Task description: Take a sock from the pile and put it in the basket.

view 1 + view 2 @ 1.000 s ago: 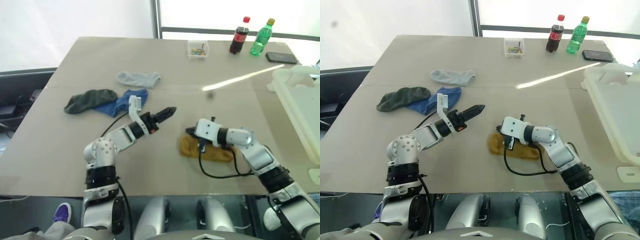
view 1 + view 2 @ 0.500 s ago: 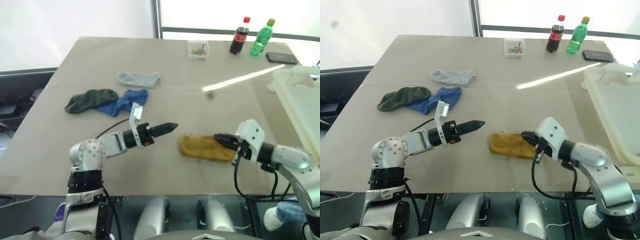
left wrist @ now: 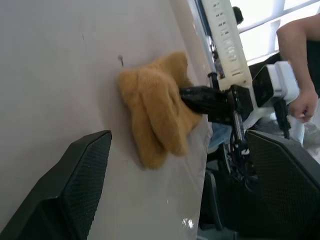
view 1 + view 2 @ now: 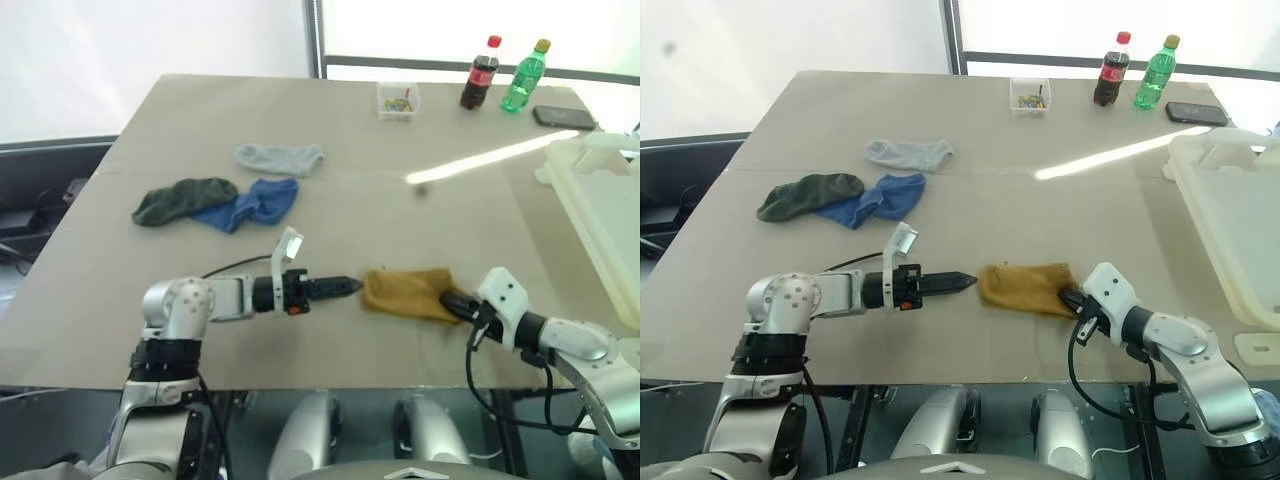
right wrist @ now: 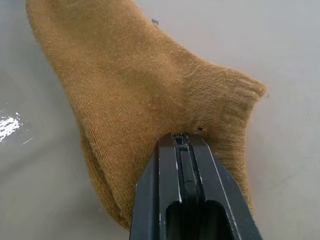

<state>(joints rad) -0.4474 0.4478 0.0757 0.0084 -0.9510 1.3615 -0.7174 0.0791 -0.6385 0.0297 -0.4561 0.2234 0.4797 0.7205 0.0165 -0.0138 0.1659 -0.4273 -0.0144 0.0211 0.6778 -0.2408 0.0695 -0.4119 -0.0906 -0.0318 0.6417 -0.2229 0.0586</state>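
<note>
The right gripper is shut and pressing on top of the sock, which lies flat near the table's front edge, well apart from the basket at the right. The left gripper points at the sock's toe, just beside it, its 2 fingers spread wide and empty. The pile lies farther back on the left.

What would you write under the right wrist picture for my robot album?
The right gripper, shut and pressing on top of the mustard-yellow sock, which lies on the table.
</note>
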